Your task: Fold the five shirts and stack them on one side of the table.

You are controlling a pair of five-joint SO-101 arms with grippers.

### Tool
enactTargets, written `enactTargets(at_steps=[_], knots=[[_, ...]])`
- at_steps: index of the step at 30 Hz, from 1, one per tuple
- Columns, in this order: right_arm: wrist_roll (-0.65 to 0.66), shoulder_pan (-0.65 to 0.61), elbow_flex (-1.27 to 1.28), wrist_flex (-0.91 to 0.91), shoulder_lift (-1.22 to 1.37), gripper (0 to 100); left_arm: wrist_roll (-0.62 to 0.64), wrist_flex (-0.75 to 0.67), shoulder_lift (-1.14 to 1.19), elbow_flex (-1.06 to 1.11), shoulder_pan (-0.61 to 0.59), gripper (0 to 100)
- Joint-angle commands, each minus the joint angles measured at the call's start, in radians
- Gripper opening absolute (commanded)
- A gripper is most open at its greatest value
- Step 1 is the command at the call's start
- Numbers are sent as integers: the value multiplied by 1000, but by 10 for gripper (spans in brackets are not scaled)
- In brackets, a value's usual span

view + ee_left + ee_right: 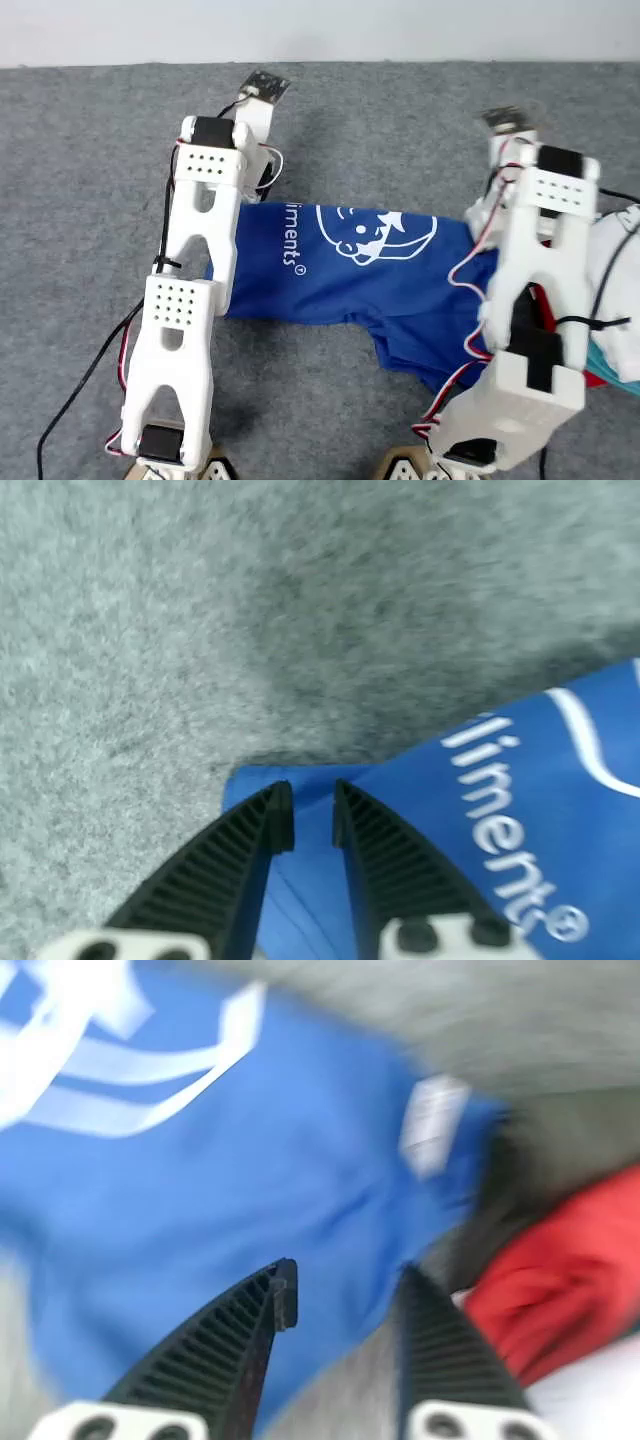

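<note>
**Q:** State of each claw?

**A:** Left gripper (pixel 313 815): the jaws stand narrowly parted, with nothing clamped between them. The tips sit at one corner of the blue cotton T-shirt with white print (pixel 500 810), where its edge meets the grey felt table covering (pixel 200 610). Right gripper (pixel 345 1295): the jaws are spread wider and hold nothing. It hovers over the opposite end of the same shirt, close to a bunched red fabric garment (pixel 550 1280).

**Q:** Where is the work item?

**A:** The blue shirt lies between the two arms, folded in half and print side up. One sleeve projects toward the arm bases.

**Q:** Task progress?

**A:** Judged early. The blue shirt is folded in half lengthwise. The red garment, a crumpled white garment (pixel 615 260) and a strip of teal cloth (pixel 610 355) lie heaped at the right side of the table. No folded stack is visible.

**Q:** Limits of observation?

**A:** The right arm covers much of the heap and the frame edge cuts off the rest, so a count of five shirts cannot be confirmed. Whether the left tips touch the cloth cannot be determined.
</note>
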Motion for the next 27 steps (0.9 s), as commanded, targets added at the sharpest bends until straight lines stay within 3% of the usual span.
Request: enactTargets(at_steps=[1,6,11,14,20,27], knots=[[155,-62,-2,180,-90,48,0,-23,29,-5,-57,73],[272,-67,210,188,-228,174,0,-28,103,-8,-140,73],[595,-58,535,173,-456,165,2,-29,110,-54,-133,73],[760,8,735,58,-590,142,2,-29,112,-107,-129,73],[884,116,970,-125,-642,139,-130,-21,104,-191,-133,73],[1031,159,997,-140,-642,139,-137,37,104,-286,-120,73]])
